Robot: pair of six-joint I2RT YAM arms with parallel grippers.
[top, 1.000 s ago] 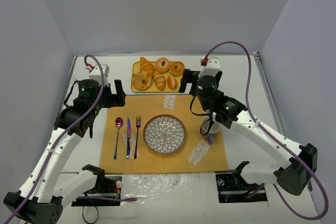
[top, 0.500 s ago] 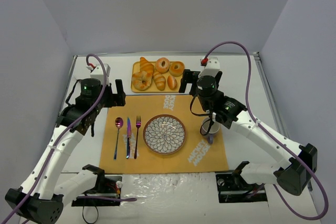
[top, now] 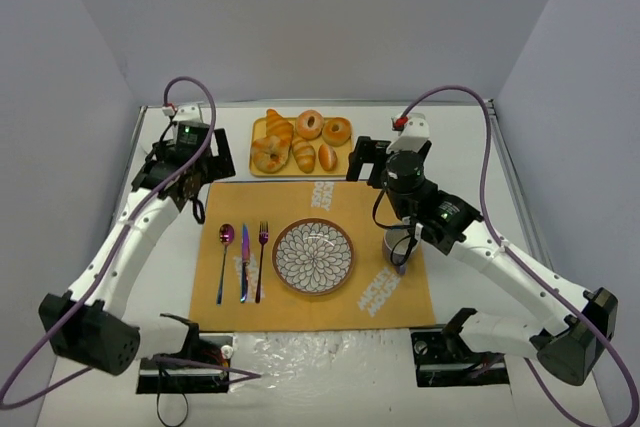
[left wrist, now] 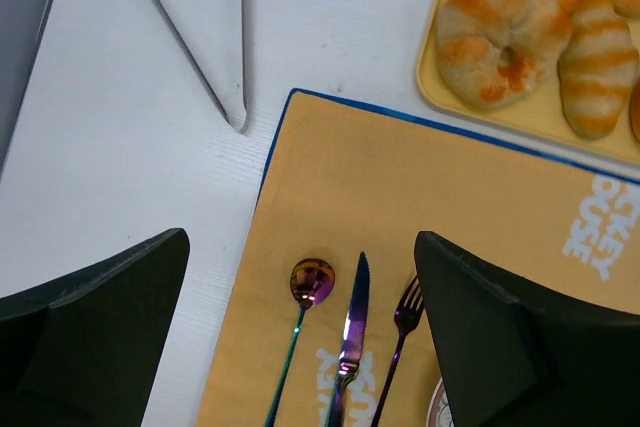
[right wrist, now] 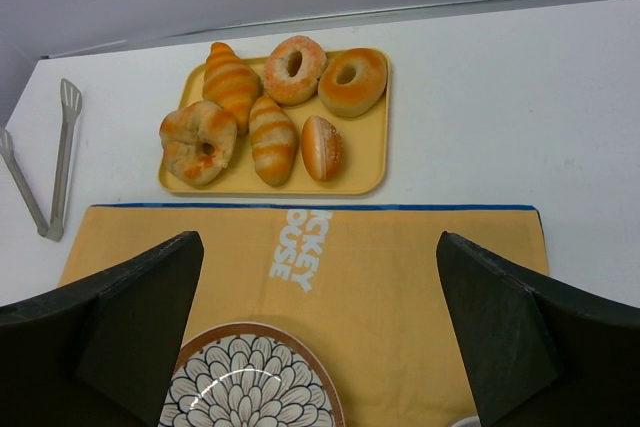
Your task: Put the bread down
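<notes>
1. Top view
   - All the bread lies on the yellow tray (top: pixel 342 163) at the far side of the bench (top: pixel 480 167).
   - The knotted bun (top: pixel 268 155), a long ridged roll (top: pixel 279 128) and a shorter ridged roll (top: pixel 304 155) lie beside the two doughnuts (top: pixel 310 124).
   - The patterned plate (top: pixel 313 256) on the orange placemat (top: pixel 290 202) has nothing on it. I judge that no bread has been placed yet.
   - The left arm reaches toward the tray's left end and the right arm toward its right end. Neither touches a piece.

2. Left wrist view
   - The left jaws stand wide apart with nothing between them.
   - Under them lie the spoon (left wrist: pixel 310 282), knife (left wrist: pixel 350 337) and fork (left wrist: pixel 400 322).
   - The knotted bun (left wrist: pixel 497 39) and the shorter ridged roll (left wrist: pixel 597 62) sit at the upper right, well apart from the jaws.
   - A pair of tongs (left wrist: pixel 215 47) lies on the bench, untouched.

3. Right wrist view
   - The right jaws are also spread wide and empty.
   - This view takes in the whole tray, with every piece lying in it, and the bare far part of the plate.

4. What is left
   - As I read it, the whole job remains: grasp a piece, carry it over and set it down, most likely on the plate.
</notes>
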